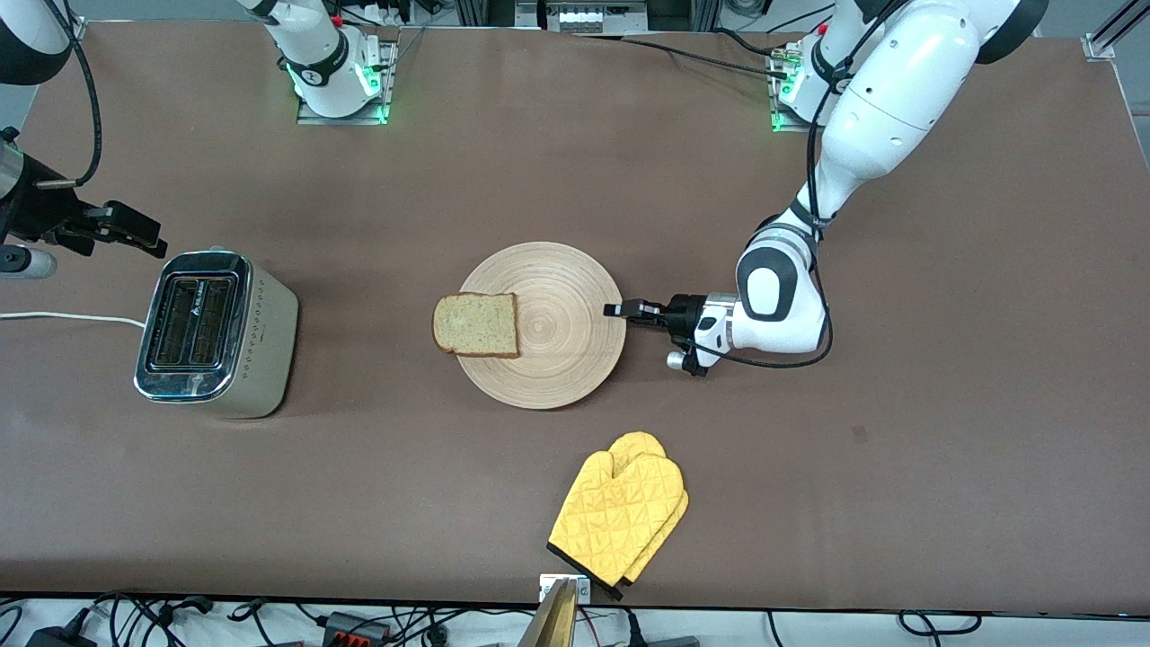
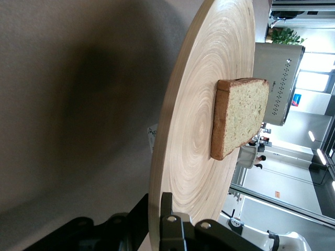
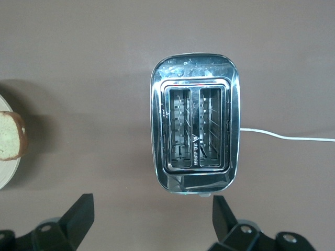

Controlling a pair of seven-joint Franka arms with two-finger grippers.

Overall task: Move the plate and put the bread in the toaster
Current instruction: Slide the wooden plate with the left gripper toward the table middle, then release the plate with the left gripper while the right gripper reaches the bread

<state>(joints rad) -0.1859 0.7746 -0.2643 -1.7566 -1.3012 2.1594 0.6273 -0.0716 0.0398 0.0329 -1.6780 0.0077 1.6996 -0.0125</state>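
Front view, left hand (image 1: 616,311) low, pinching plate (image 1: 550,359) rim, right hand (image 1: 135,232) spread wide above toaster (image 1: 216,334)

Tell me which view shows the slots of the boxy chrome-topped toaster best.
The right wrist view: it looks straight down into both slots of the boxy chrome-topped toaster, showing the wire guides inside. The front view shows the slots smaller and at an angle, and the left wrist view shows only its dotted side past the plate.
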